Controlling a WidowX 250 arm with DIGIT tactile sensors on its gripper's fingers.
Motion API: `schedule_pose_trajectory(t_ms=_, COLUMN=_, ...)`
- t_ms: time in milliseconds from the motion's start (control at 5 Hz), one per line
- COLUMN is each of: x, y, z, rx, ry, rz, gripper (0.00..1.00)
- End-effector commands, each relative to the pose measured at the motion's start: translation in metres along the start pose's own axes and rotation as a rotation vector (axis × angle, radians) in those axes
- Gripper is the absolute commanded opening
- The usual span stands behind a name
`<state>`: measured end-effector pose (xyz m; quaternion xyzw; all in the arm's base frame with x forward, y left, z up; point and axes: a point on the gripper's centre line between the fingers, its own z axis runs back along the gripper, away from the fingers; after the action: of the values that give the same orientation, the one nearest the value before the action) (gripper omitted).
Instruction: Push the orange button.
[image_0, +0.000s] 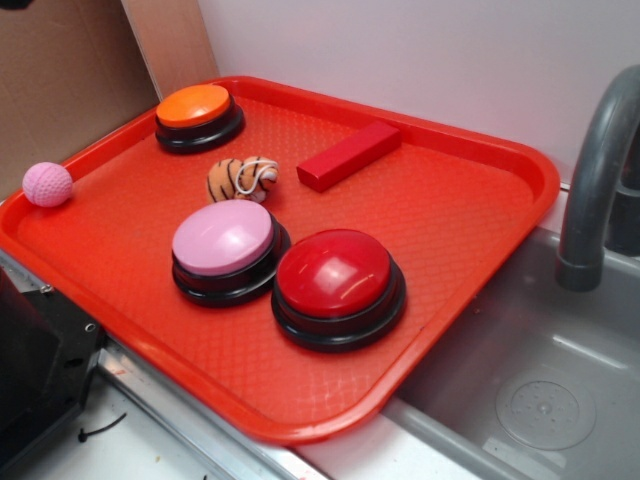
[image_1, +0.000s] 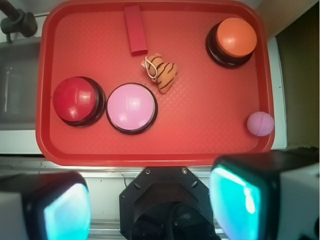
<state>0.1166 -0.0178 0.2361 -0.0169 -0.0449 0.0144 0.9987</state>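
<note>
The orange button (image_0: 195, 105) has a glossy orange top on a black base and sits in the far left corner of the red tray (image_0: 470, 200). In the wrist view the orange button (image_1: 236, 37) is at the upper right, far from my gripper (image_1: 150, 205). The gripper hangs high above the tray's near edge, over the robot base (image_1: 167, 200). Its two cyan pads (image_1: 237, 197) stand wide apart, open, with nothing between them. The exterior view does not show the gripper.
On the tray are a pink-topped button (image_0: 222, 237), a larger red-topped button (image_0: 335, 272), a striped tiger toy (image_0: 240, 179) and a red block (image_0: 348, 155). A pink ball (image_0: 47, 184) rests on the tray's left rim. A grey sink (image_0: 540, 380) with a faucet (image_0: 595, 170) lies to the right.
</note>
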Motion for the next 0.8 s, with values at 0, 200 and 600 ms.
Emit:
schedule_pose_trajectory(t_ms=0, x=0.0, y=0.0, z=0.0, rx=0.0, ry=0.0, rz=0.0, gripper=1.0)
schedule_pose_trajectory(t_ms=200, x=0.04, y=0.048, z=-0.029, rx=0.053, ry=0.022, rz=0.199, gripper=1.0)
schedule_pose_trajectory(t_ms=600, x=0.094, y=0.11, z=-0.085, rx=0.166, ry=-0.087, rz=0.324, gripper=1.0)
